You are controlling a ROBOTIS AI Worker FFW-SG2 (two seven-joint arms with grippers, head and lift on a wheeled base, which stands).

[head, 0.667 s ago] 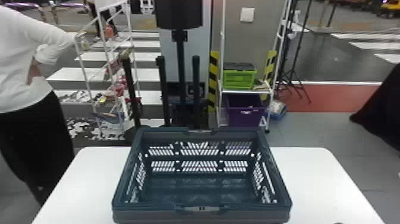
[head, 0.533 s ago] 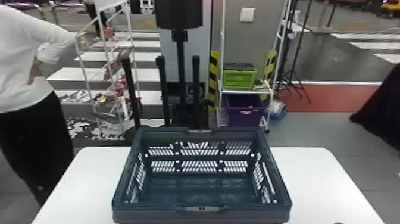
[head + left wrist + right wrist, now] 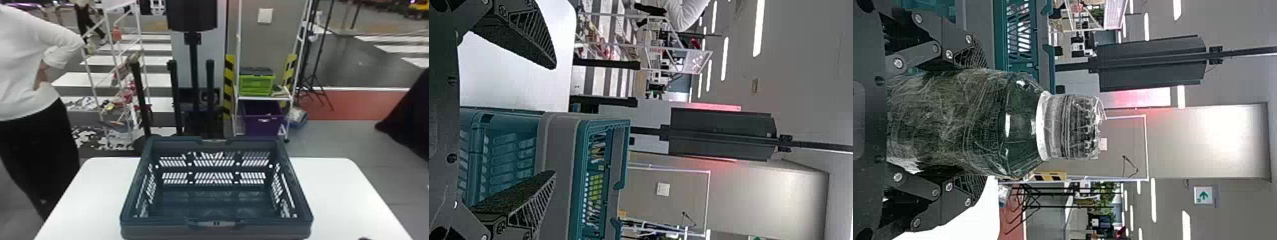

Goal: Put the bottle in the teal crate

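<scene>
The teal crate (image 3: 217, 223) stands upright on the white table, with no bottle inside it. In the left wrist view, my left gripper (image 3: 551, 120) has its fingers spread wide with nothing between them, and the crate (image 3: 561, 150) is beyond. My right gripper (image 3: 978, 122) is shut on the sides of a dark bottle (image 3: 983, 120) wrapped in clear film, its capped neck sticking out past the fingers. Part of the crate (image 3: 1018, 35) appears beside the bottle in the right wrist view.
White table top (image 3: 338, 191) extends to both sides of the crate. A small dark tip pokes in at the head view's bottom edge, right of the crate; I cannot tell what it is. Behind the table stand black posts (image 3: 209, 95) and a rack holding a green box (image 3: 255, 86).
</scene>
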